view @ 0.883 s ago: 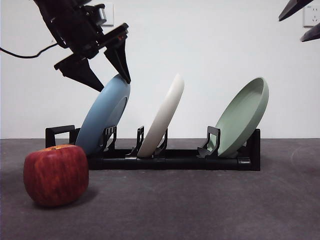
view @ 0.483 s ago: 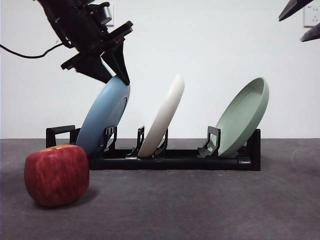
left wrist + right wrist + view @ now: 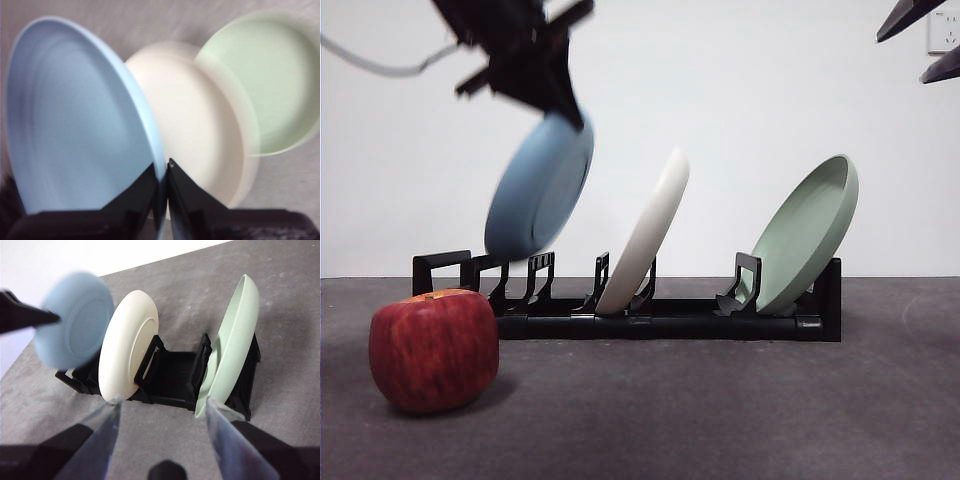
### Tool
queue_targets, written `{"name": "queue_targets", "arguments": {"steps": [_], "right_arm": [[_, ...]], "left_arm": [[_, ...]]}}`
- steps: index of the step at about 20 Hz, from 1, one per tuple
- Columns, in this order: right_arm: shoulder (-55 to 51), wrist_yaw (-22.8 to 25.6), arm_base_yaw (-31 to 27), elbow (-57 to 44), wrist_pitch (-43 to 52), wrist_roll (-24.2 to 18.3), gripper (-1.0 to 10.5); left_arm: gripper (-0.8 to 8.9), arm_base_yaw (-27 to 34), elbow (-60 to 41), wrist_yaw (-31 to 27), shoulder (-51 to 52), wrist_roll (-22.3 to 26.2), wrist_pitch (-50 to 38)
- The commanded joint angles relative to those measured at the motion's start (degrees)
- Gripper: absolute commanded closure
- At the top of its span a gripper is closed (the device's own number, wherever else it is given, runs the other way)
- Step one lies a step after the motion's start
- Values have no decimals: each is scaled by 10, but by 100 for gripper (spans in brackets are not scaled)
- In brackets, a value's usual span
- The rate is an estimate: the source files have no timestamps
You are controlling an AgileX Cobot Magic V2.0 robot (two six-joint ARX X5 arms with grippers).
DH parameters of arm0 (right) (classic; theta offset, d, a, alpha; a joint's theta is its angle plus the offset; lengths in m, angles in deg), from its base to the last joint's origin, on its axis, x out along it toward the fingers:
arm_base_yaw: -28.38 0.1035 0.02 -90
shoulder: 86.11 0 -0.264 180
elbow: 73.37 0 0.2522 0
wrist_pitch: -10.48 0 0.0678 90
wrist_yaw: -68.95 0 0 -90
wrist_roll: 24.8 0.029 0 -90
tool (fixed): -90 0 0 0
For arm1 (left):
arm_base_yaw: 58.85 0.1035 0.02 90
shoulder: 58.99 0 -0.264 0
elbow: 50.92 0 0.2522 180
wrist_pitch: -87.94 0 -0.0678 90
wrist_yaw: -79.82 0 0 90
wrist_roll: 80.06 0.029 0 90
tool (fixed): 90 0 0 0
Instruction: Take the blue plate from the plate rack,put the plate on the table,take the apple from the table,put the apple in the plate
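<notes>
So the left tool (image 3: 162, 172) is pinched tight on the top rim of the blue plate (image 3: 538, 188), and the plate hangs in the air just above the rack (image 3: 620, 310), clear of its slot and tilted, blurry in the shot. The white plate (image 3: 645, 235) and green plate (image 3: 805, 235) sit leaning in their own slots. The apple (image 3: 433, 350) is on the worktop (image 3: 720, 410) in front of the rack's handle end, apart from everything. The right tool (image 3: 162, 440) hangs back with its jaws spread wide, holding nothing. My guess on handling: the plate looks stiff and matte, probably light-ish, but it's wide and only gripped at one edge, so it'll want to swing or pivot in the jaws. A rim pinch is really the only place to grab it while it stands on edge, and I'd lay it down gently since it could chip or skid. The apple looks round and smooth, so I'd take it across its widest part or it may squirt out.
</notes>
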Motion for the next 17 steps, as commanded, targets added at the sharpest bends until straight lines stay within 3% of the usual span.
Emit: {"name": "queue_targets", "arguments": {"steps": [1,6,10,12,17], "right_arm": [[1,2,1,3,1,-5,662],[1,2,1,3,1,-5,662],[1,23,0,3,1,-5,662],[1,47,0,3,1,-4,662],[1,49,0,3,2,-4,662]], "left_arm": [[821,-14,67,-5,13,44,56],[821,-51,158,-7,31,85,163],[821,-122,163,-13,104,108,242],[821,-164,163,-67,140,107,271],[821,-299,162,-252,168,56,329]]}}
